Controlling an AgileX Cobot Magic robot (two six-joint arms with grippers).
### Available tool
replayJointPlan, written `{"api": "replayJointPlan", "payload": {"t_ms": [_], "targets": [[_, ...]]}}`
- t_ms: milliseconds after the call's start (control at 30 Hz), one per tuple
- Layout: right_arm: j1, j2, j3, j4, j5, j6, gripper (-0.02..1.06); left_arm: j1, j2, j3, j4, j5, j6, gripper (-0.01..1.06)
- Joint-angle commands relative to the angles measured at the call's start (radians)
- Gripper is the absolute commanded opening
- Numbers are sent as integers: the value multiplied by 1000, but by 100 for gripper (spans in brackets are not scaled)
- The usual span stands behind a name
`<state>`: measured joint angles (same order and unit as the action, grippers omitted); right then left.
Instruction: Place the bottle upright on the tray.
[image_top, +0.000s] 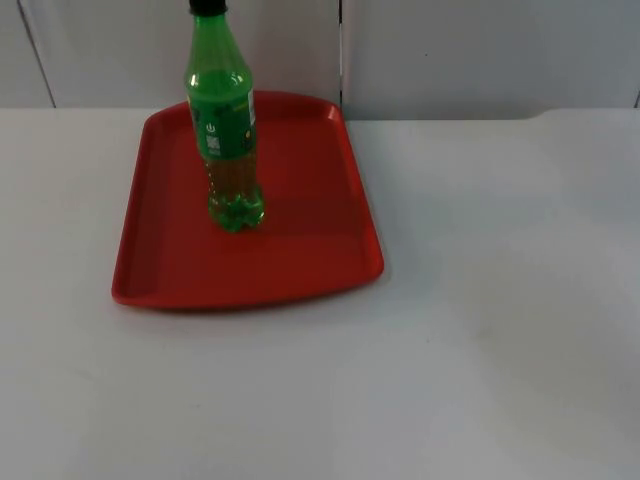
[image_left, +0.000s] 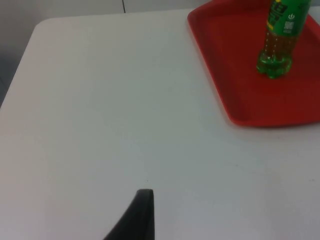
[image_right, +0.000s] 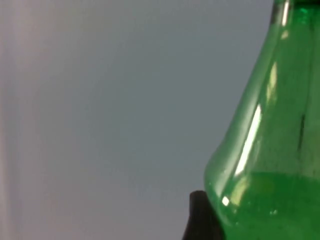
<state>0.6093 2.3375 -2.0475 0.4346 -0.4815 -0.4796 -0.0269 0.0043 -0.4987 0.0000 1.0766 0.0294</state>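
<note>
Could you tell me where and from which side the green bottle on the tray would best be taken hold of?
I would grip the green bottle around its labelled body, just below the shoulder, coming in level from the side. It stands upright on the red tray, so its straight round wall should suit a two-finger pinch better than the tapering neck. The right end effector is already beside another green bottle, so the left one seems the freer choice.
</note>
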Motion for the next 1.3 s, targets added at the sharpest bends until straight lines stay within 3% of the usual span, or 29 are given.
{"api": "replayJointPlan", "payload": {"t_ms": [0,133,233,367,667,833,1067,1267], "targets": [[2,28,-5,-11,-75,55,0,5,-4,5,-7,-2,1,105],[2,85,-5,-64,-129,101,0,5,-4,5,-7,-2,1,105],[-8,143,-5,-224,-140,241,0,5,-4,5,-7,-2,1,105],[-18,189,-5,-307,-197,305,0,5,-4,5,-7,-2,1,105],[-32,251,-5,-301,-238,317,0,5,-4,5,-7,-2,1,105],[-42,283,-5,-303,-274,377,0,5,-4,5,-7,-2,1,105],[-42,310,-5,-427,-292,377,0,5,-4,5,-7,-2,1,105],[-50,311,-5,-429,-277,367,0,5,-4,5,-7,-2,1,105]]}}
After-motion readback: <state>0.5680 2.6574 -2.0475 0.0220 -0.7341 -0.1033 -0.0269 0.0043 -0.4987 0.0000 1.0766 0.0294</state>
